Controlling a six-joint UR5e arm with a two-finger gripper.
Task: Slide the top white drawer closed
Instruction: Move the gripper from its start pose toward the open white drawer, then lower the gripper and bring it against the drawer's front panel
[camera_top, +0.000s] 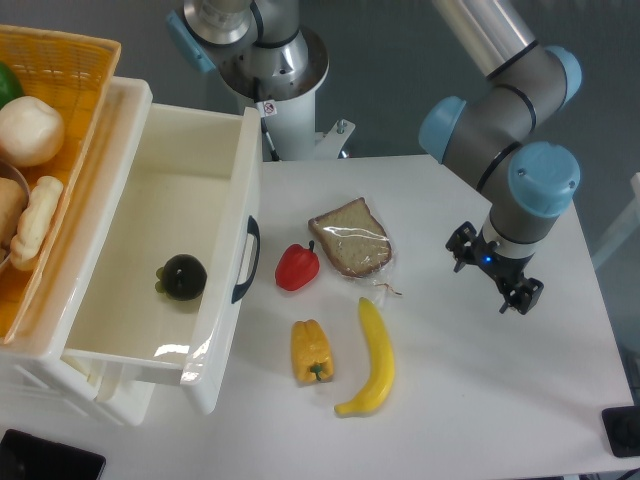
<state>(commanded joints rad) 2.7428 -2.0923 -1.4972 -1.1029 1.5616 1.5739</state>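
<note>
Banana (375, 360), peppers before top white drawer (150, 250)

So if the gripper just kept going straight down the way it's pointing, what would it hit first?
Most likely the bare white table. The gripper points down over an empty patch right of the banana, though its height is hard to judge from one view.
</note>
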